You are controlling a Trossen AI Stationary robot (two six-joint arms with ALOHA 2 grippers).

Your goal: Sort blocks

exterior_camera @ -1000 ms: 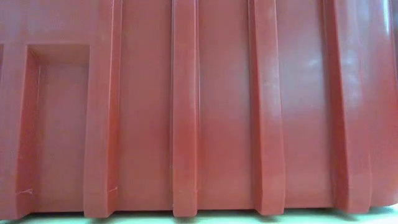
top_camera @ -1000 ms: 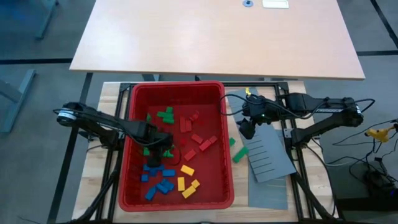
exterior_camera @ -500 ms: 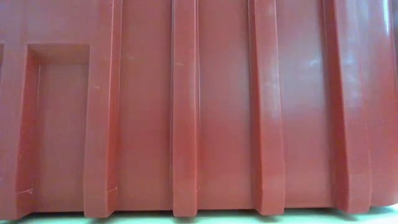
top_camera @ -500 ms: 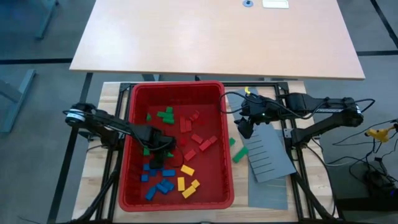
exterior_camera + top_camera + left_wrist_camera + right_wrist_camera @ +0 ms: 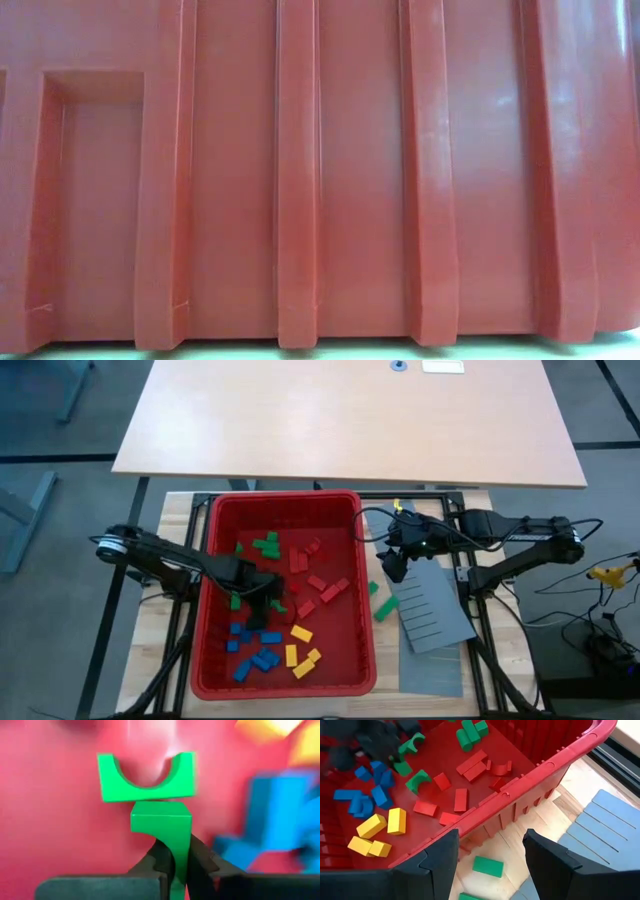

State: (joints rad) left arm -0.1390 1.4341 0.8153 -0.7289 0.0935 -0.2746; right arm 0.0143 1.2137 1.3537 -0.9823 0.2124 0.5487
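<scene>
Inside the red bin [image 5: 285,505], a green block [image 5: 162,825] is pinched tight by the left claw [image 5: 172,862], near a green arch block [image 5: 146,777]. Red, blue and yellow blocks [image 5: 290,625] are spread over the bin floor. Outside the bin, the right claw [image 5: 490,852] is held wide open above the bench [image 5: 160,610], over another green block [image 5: 488,866].

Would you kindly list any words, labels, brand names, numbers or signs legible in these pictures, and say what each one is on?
None: no legible text shows in any view.
The big red plastic bin, the small coloured blocks and the flat grey slotted panel carry no visible marking.
The small white item on the far tan table is too small to read.
</scene>
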